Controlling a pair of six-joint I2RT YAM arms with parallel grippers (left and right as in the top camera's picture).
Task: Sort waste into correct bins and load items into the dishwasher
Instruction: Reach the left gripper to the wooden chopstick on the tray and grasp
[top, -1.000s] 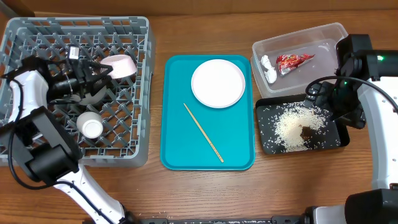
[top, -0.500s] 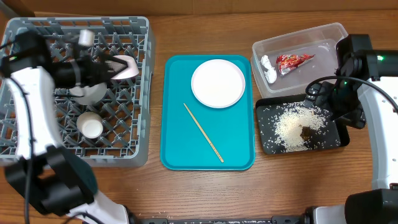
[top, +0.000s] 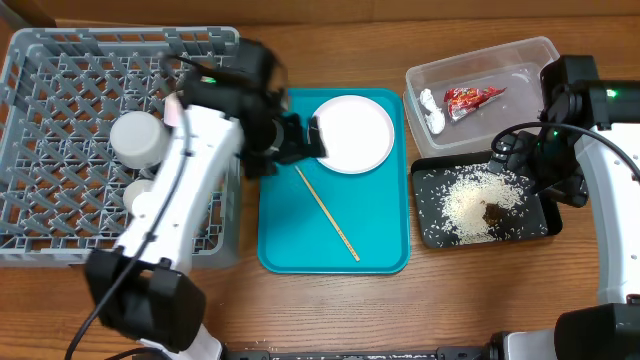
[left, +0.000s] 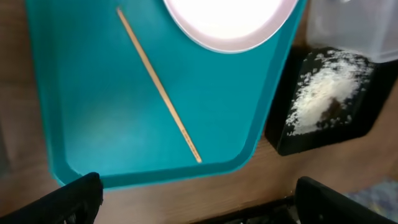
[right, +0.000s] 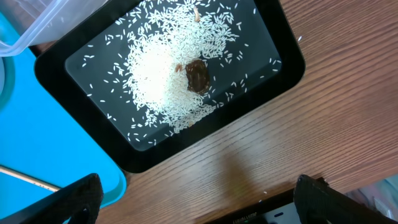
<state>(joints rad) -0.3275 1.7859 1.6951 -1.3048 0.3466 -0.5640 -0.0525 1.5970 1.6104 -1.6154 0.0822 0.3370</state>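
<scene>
My left gripper is open and empty above the teal tray, at the left edge of the round white plate. In the left wrist view its open fingers frame the tray's near edge, with the plate and the thin wooden stick beyond. The stick lies diagonally on the tray. My right gripper is open and empty beside the black tray, which holds rice and a brown scrap. The clear tub holds the red-and-white wrapper and the tissue.
The grey dish rack fills the left side. A light grey bowl sits in it; my left arm partly hides the white cup and the pink bowl. The teal tray lies in the middle. Bare wood runs along the front.
My left arm has swung out of the dish rack to the right and now hangs over the teal tray, empty. The right arm has not moved.
</scene>
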